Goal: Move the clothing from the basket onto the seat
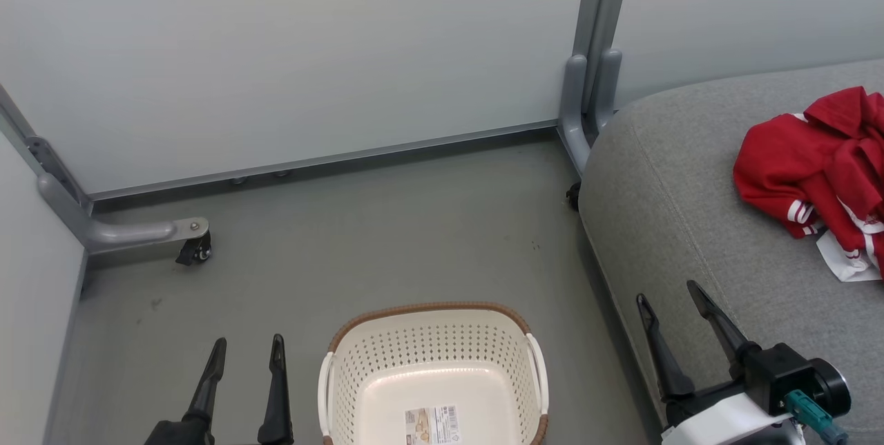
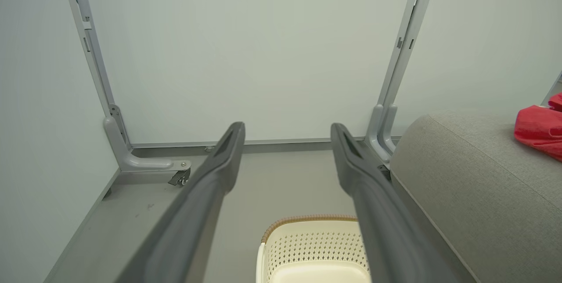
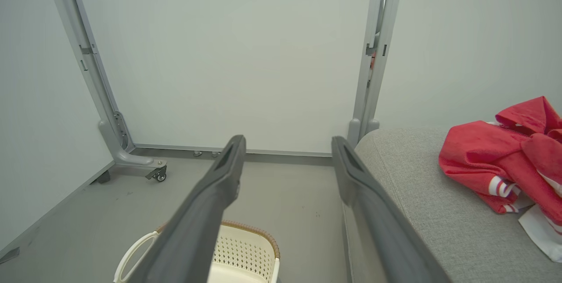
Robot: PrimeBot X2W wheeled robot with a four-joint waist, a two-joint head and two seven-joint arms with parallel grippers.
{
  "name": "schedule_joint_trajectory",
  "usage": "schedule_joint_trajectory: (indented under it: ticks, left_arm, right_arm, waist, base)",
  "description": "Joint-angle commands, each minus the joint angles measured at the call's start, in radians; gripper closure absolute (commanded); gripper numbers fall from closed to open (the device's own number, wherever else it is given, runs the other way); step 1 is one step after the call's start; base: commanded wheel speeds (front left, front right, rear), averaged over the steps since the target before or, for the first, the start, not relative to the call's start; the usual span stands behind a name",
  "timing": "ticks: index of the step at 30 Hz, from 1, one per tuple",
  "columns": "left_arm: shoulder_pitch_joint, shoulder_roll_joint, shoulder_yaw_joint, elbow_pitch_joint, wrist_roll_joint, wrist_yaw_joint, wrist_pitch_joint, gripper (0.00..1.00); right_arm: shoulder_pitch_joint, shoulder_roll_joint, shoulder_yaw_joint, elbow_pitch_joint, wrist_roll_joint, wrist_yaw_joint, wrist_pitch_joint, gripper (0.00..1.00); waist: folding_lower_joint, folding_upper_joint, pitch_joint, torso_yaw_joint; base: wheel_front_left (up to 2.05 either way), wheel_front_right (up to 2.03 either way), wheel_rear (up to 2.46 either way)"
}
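I see the clothing (image 1: 818,168) lying crumpled on the seat (image 1: 690,224), well to the right of the basket (image 1: 428,308). The basket stands on the grey floor (image 1: 380,238), and a label (image 1: 433,424) shows on its cream bottom. My left end effector (image 1: 248,348) hangs just left of the basket, fingers spread. My right end effector (image 1: 668,293), right of the basket by the seat's edge, is spread too. Pale partition panels (image 1: 311,51) stand beyond the basket.
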Motion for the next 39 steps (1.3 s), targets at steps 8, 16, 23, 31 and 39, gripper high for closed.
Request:
schedule_joint_trajectory:
  ticks: [8, 16, 23, 31, 39]
  left_arm:
    - [0.001, 0.0, -0.005, 0.017, 0.009, 0.0, 0.0, 1.0]
    - [-0.015, 0.004, 0.0, 0.049, -0.097, -0.004, 0.021, 1.0]
    - [-0.044, 0.011, 0.011, 0.064, -0.23, -0.012, 0.048, 1.0]
    - [-0.075, 0.017, 0.024, 0.082, -0.375, -0.02, 0.079, 1.0]
    - [-0.101, 0.022, 0.036, 0.096, -0.502, -0.027, 0.106, 1.0]
  right_arm:
    - [0.003, 0.003, -0.005, 0.013, 0.002, 0.0, 0.0, 1.0]
    - [0.002, 0.007, -0.01, 0.047, 0.112, 0.0, 0.02, 1.0]
    - [-0.018, 0.003, -0.02, 0.061, 0.251, 0.0, 0.048, 1.0]
    - [-0.037, 0.0, -0.032, 0.076, 0.401, 0.0, 0.078, 1.0]
    - [-0.054, -0.002, -0.045, 0.088, 0.533, 0.0, 0.107, 1.0]
  waist:
    - [0.0001, 0.0, 0.001, -0.002]
    - [0.0001, 0.0001, 0.004, -0.002]
    - [0.0001, 0.0002, 0.007, -0.002]
    - [0.0001, 0.0003, 0.011, -0.001]
    - [0.0001, 0.0004, 0.015, -0.001]
  base:
    - [0.0, 0.0, 0.0]
    - [0.0, 0.0, 0.0]
    - [0.0, 0.0, 0.0]
    - [0.0, 0.0, 0.0]
    - [0.0, 0.0, 0.0]
